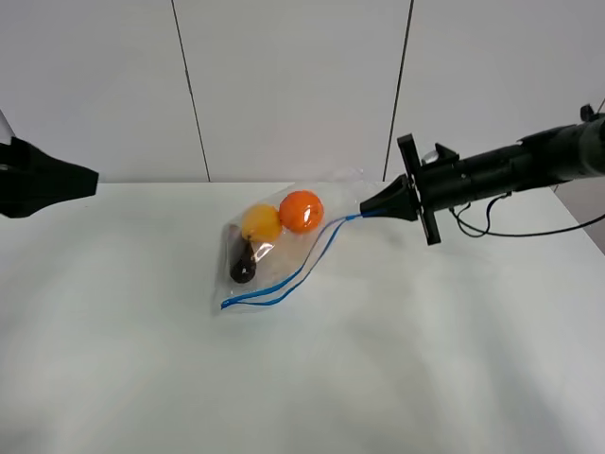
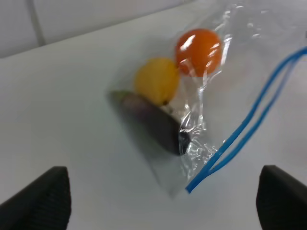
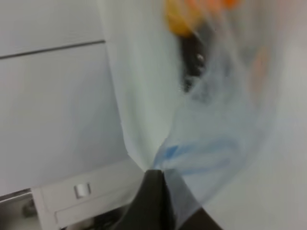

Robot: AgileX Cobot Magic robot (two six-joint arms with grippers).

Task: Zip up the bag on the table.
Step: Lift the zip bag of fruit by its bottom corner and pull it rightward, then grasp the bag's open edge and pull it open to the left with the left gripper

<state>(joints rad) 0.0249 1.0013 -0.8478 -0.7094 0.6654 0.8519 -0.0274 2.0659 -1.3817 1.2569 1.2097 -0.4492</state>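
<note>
The bag [image 1: 284,248] lies near the middle of the white surface [image 1: 425,359]. Its blue zipper strip [image 1: 301,272] runs from the 7 o'clock end up to the 2 o'clock corner. My right gripper [image 1: 369,207] reaches in from 3 o'clock with its jaws pressed together on that 2 o'clock corner, right where the strip ends. The pinched corner is lifted clear of the surface.

Along the middle of the strip I see two blue lines running slightly apart, and they meet at the 7 o'clock end. I cannot make out a slider anywhere.

Through the crinkled plastic I see an orange [image 1: 302,210] at the 12 o'clock side and a yellow fruit [image 1: 261,221] just beside it at its 9 o'clock. A dark eggplant [image 1: 243,263] lies below the fruit, touching it, and glare on the plastic covers part of it.

My right wrist view is badly blurred. It gives only both dark finger tips against pale plastic, a smear of blue and vague orange and dark blobs beyond.

My left gripper [image 1: 80,178] hangs at 9 o'clock, well apart from the bag, and the frame edge cuts most of it off. Its wrist view shows only the tips of the fingers [image 2: 50,194], spread wide with nothing between them, and the bag lies ahead of them.
</note>
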